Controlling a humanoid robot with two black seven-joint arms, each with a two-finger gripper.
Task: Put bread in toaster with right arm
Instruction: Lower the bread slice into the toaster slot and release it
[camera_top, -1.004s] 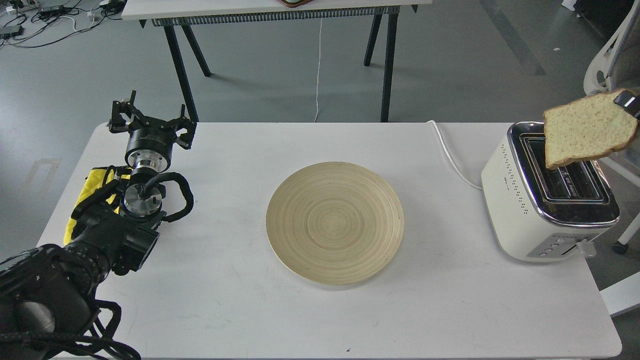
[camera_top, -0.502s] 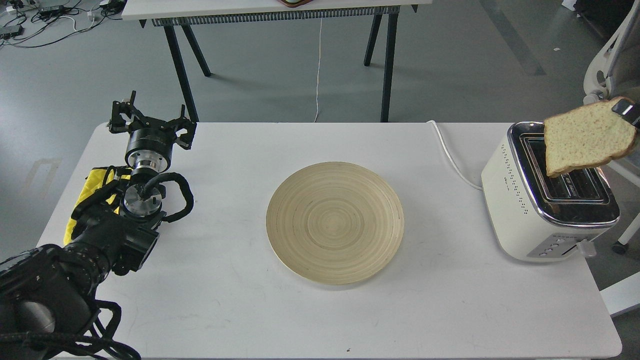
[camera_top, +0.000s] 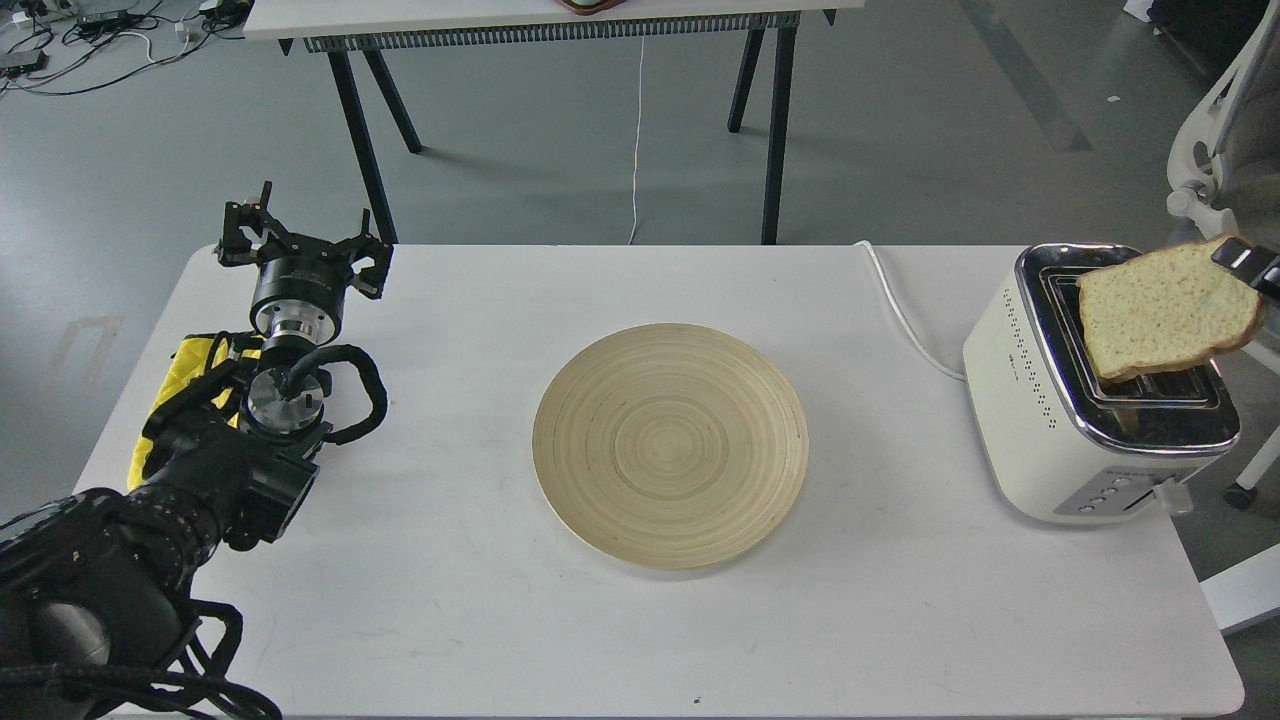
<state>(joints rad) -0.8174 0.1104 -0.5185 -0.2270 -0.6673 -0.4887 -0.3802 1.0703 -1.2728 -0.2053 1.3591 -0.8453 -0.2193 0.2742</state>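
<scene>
The bread (camera_top: 1165, 310), a pale tan speckled slice with brown crust, hangs tilted just over the slots of the cream-white toaster (camera_top: 1085, 400) at the table's right end. Its lower corner sits at the left slot. My right gripper (camera_top: 1250, 268) shows only as a fingertip at the frame's right edge, shut on the bread's upper right corner; the rest of the right arm is out of view. My left gripper (camera_top: 300, 240) is open and empty above the table's far left corner, far from the bread.
A round wooden plate (camera_top: 670, 445) lies empty in the middle of the white table (camera_top: 450, 600). The toaster's white cord (camera_top: 900, 310) runs off the back edge. A yellow cloth (camera_top: 190, 375) hangs at my left arm. Another table and a chair stand beyond.
The bread has come down and slightly left with my right gripper, from well above the toaster to its slots. The left arm has not moved.
</scene>
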